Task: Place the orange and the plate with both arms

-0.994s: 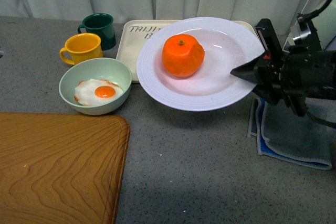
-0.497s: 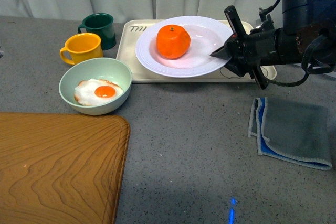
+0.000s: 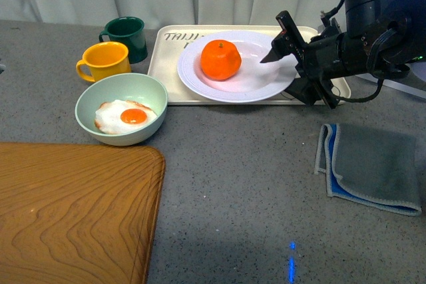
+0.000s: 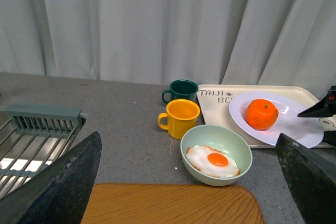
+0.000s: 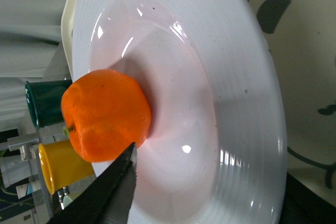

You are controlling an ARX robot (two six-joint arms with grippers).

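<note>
The orange (image 3: 220, 59) lies in the white ridged plate (image 3: 266, 88), which rests on the cream tray (image 3: 166, 71) at the back. My right gripper (image 3: 279, 78) is open, its jaws standing above and below the plate's right rim. In the right wrist view the orange (image 5: 105, 116) sits in the plate (image 5: 236, 103) close to one black finger (image 5: 113, 187) of the right gripper (image 5: 220, 177). My left gripper (image 4: 188, 136) is open and empty, well back from the orange (image 4: 261, 114) and the plate (image 4: 294, 135). It is outside the front view.
A pale green bowl (image 3: 120, 108) with a fried egg, a yellow mug (image 3: 105, 60) and a green mug (image 3: 126, 34) stand left of the tray. A wooden board (image 3: 73, 211) fills the front left. A grey cloth (image 3: 373, 164) lies at right. A dish rack (image 4: 37, 135) shows in the left wrist view.
My right gripper carried the plate with the orange back and left, lowered it onto the tray, and now stands open around the rim.
</note>
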